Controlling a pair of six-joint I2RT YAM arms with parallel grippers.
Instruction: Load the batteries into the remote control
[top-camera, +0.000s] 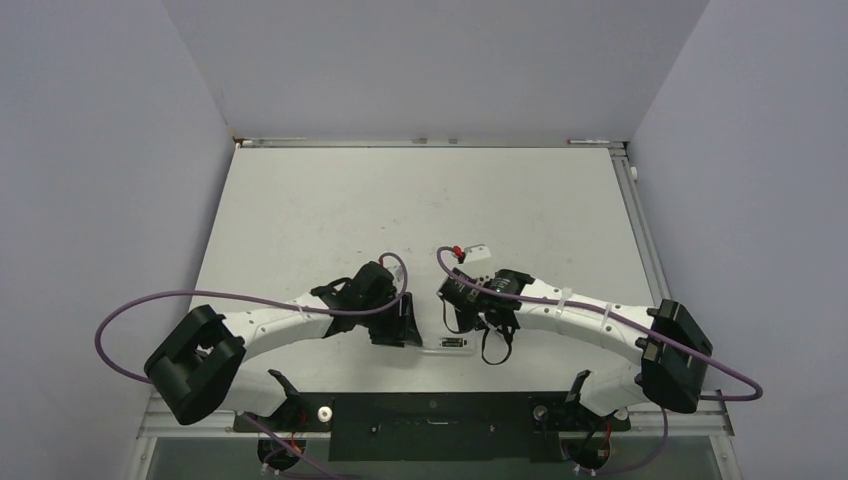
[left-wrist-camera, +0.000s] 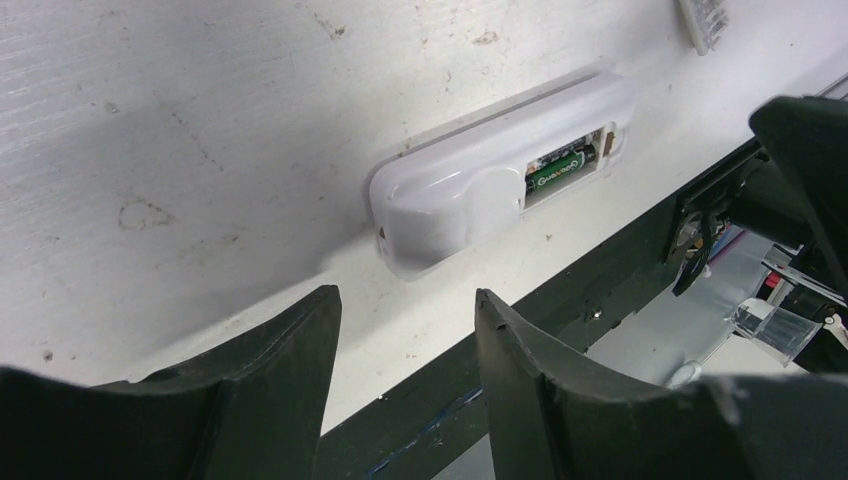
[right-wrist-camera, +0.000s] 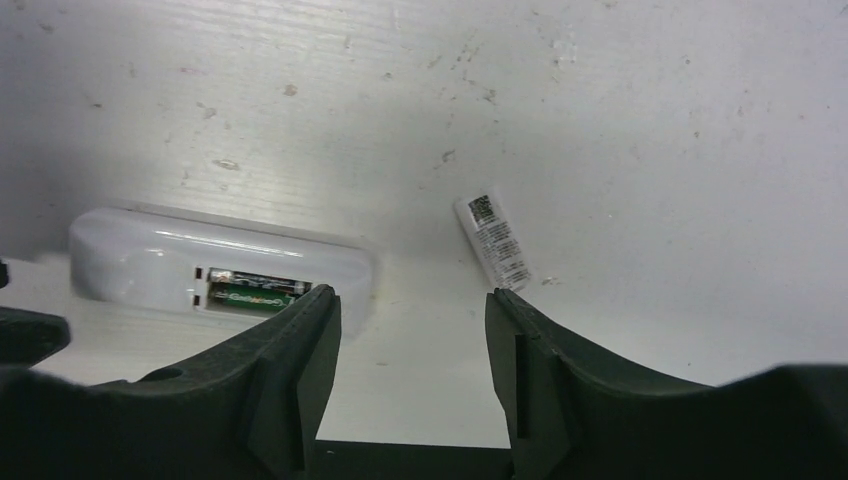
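Observation:
The remote control (top-camera: 452, 345) lies back-up near the table's front edge, between my two grippers. Its white body (left-wrist-camera: 470, 195) has the compartment uncovered. The batteries (right-wrist-camera: 250, 288) sit side by side in the recess, one dark and one with a green label (left-wrist-camera: 556, 168). My left gripper (left-wrist-camera: 408, 300) is open just short of the remote's closed end, with nothing between its fingers. My right gripper (right-wrist-camera: 412, 300) is open and empty too, its left fingertip (right-wrist-camera: 318, 300) in front of the remote's rounded end (right-wrist-camera: 345, 265).
A small white labelled strip (right-wrist-camera: 494, 240) lies flat on the table just past the right gripper, and shows at the top right of the left wrist view (left-wrist-camera: 705, 20). The black front rail (left-wrist-camera: 600, 290) runs close alongside the remote.

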